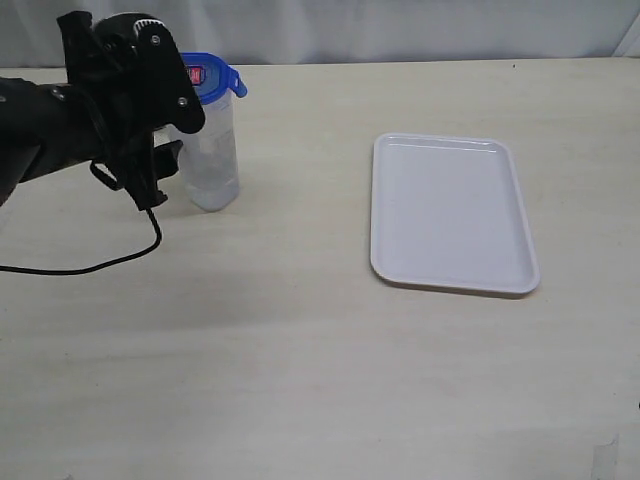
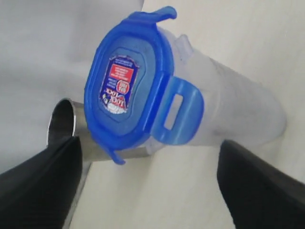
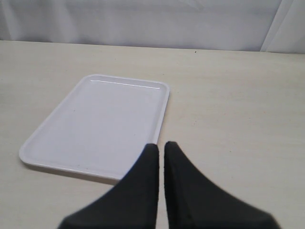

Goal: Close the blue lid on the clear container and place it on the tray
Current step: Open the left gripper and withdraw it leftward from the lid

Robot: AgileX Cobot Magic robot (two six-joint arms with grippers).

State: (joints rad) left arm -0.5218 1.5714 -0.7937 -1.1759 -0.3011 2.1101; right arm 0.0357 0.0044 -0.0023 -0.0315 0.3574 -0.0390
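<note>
Holds left gripper (image 2: pixel 149 145) spread beside the clear container (image 1: pixel 212 160), upright on the desk (image 1: pixel 300 350) under the blue lid (image 1: pixel 208 76), well apart from the tray (image 1: pixel 450 215). Hides a metal cup (image 2: pixel 64 119) behind that arm (image 1: pixel 60 130); reveals it only at the left wrist. Holds right gripper (image 3: pixel 160 149) pressed together.

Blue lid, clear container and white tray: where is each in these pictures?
blue lid (image 2: pixel 125 90), left wrist view, on its labelled centre panel
clear container (image 1: pixel 215 165), exterior view, on its side wall
tray (image 1: pixel 450 210), exterior view, on its bare floor

Ext overlooks table (image 1: pixel 300 350); R wrist shares tray (image 1: pixel 450 215) (nearer).
</note>
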